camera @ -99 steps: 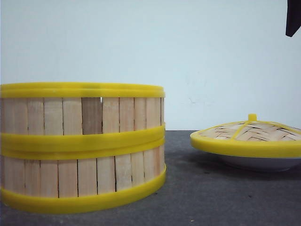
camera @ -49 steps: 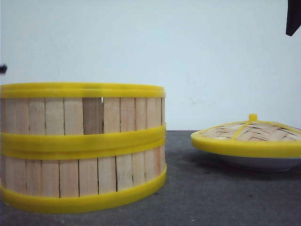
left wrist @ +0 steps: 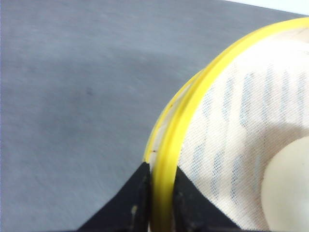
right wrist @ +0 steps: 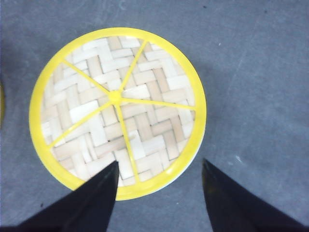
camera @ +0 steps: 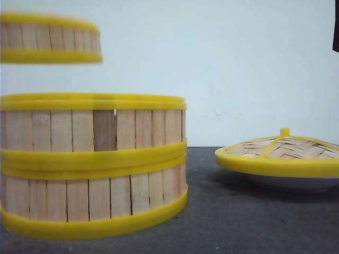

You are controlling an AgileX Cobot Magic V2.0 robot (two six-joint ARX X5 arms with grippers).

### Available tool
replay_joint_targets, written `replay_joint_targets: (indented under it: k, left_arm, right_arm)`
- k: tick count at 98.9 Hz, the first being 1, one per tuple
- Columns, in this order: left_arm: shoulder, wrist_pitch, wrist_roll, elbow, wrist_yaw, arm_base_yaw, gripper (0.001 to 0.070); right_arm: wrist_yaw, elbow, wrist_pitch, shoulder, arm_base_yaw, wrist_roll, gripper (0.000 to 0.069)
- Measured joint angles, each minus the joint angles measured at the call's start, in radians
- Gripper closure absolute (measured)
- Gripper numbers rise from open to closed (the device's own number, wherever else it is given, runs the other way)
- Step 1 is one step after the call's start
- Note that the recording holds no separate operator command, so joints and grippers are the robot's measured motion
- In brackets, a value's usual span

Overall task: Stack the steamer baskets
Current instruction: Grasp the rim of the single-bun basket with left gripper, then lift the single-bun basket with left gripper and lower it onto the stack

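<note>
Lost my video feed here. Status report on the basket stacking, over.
Left claw shut on third basket rim, held above the two-basket stack. Right claw open over lid. Nothing blocking the stack top.

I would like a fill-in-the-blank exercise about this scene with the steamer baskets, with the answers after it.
1. On the table stand ___ stacked steamer baskets.
2. The third basket is in the air, ___ the stack.
3. The left pincer is shut on this basket's ___.
4. The right pincer is ___ and hangs over the woven lid.

Missing words: two; above; rim; open
</note>
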State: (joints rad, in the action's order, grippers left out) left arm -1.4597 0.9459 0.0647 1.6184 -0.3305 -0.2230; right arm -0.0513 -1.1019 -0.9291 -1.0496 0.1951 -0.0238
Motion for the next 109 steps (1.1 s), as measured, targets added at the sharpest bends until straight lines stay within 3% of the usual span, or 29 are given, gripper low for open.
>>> replay_joint_targets:
  k: [14, 50, 62, 95, 96, 109]
  left_arm:
    - [0.077, 0.106, 0.037, 0.000, -0.038, 0.027, 0.0684]
    - [0.185, 0.228, 0.081, -0.019, -0.039, 0.182, 0.0684]
    - [0.212, 0.210, 0.082, -0.098, -0.016, 0.236, 0.0684]
    - [0.229, 0.076, 0.068, -0.309, -0.012, 0.349, 0.0684]
    - [0.196, -0.020, 0.027, -0.337, -0.012, 0.401, 0.0684]
    - [0.163, -0.029, 0.019, -0.337, 0.007, 0.420, 0.0684]
  right_arm:
    - [-0.035, 0.000, 0.010, 0.000, 0.000, -0.003, 0.0358]
    - [-0.052, 0.000, 0.014, 0.000, 0.000, -0.005, 0.0358]
    - [-0.052, 0.000, 0.015, 0.000, 0.000, -0.005, 0.0358]
    - [-0.053, 0.000, 0.018, 0.000, 0.000, -0.005, 0.0358]
    - [-0.053, 0.000, 0.018, 0.000, 0.000, -0.005, 0.0358]
    - [-0.053, 0.000, 0.018, 0.000, -0.001, -0.005, 0.0358]
